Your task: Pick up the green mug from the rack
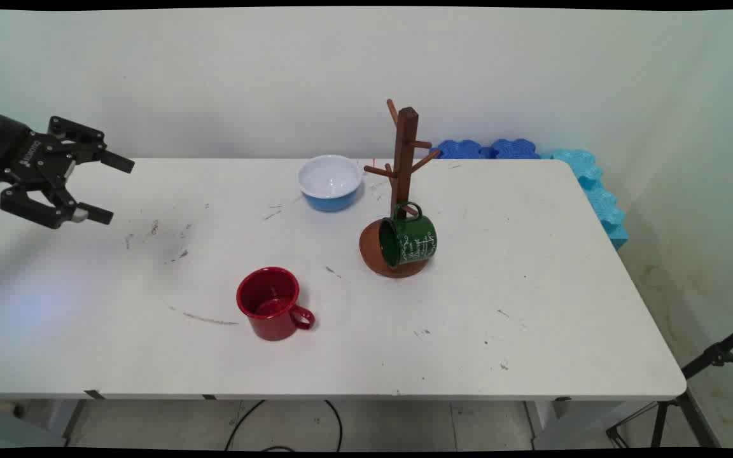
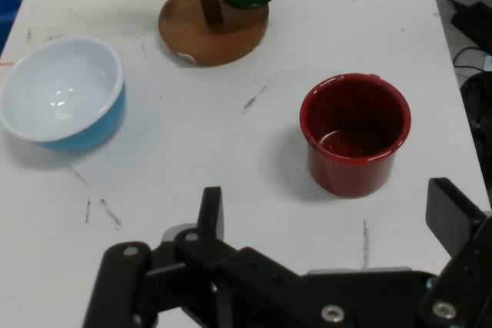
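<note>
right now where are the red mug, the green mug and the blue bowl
red mug [image 1: 269, 304]: main view, on its outer wall below the rim
green mug [image 1: 412, 240]: main view, on its lettered side, hanging on the rack
blue bowl [image 2: 91, 132]: hand view, on its blue outer wall

The main view looks down from above the table's [image 1: 532, 331] near side toward the far wall. The hand view looks from the left, close over the tabletop. Both share the red mug [image 1: 272, 303] [image 2: 355, 133], blue bowl [image 1: 330, 182] [image 2: 63, 93] and wooden mug tree [image 1: 403, 184] [image 2: 211, 21].
</note>
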Controlling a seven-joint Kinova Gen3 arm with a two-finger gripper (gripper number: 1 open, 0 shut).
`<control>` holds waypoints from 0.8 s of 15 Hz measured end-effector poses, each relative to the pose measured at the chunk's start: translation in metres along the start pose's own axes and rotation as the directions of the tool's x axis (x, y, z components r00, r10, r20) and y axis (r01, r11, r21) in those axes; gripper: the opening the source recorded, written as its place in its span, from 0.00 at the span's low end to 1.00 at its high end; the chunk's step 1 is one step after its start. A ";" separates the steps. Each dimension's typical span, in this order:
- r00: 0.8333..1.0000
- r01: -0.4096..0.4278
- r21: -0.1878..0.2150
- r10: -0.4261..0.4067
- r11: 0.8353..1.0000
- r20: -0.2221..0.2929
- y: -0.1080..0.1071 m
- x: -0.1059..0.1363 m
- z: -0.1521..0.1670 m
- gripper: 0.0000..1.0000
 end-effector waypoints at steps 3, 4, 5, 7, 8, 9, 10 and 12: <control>1.000 0.002 0.014 -0.002 1.000 -0.007 -0.001 0.003 0.004 1.00; 1.000 0.004 0.020 -0.004 1.000 -0.010 -0.001 0.005 0.007 1.00; 1.000 0.007 0.031 -0.006 0.999 -0.014 -0.001 0.009 0.010 1.00; 1.000 0.015 0.053 -0.014 0.998 -0.018 0.000 0.016 0.020 1.00; 1.000 0.021 0.068 -0.019 0.997 -0.021 0.001 0.020 0.027 1.00; 0.999 0.027 0.079 -0.025 0.996 -0.023 0.002 0.024 0.033 1.00; 0.999 0.035 0.093 -0.033 0.995 -0.025 0.004 0.029 0.041 1.00; 0.998 0.055 0.118 -0.052 0.992 -0.026 0.007 0.037 0.058 1.00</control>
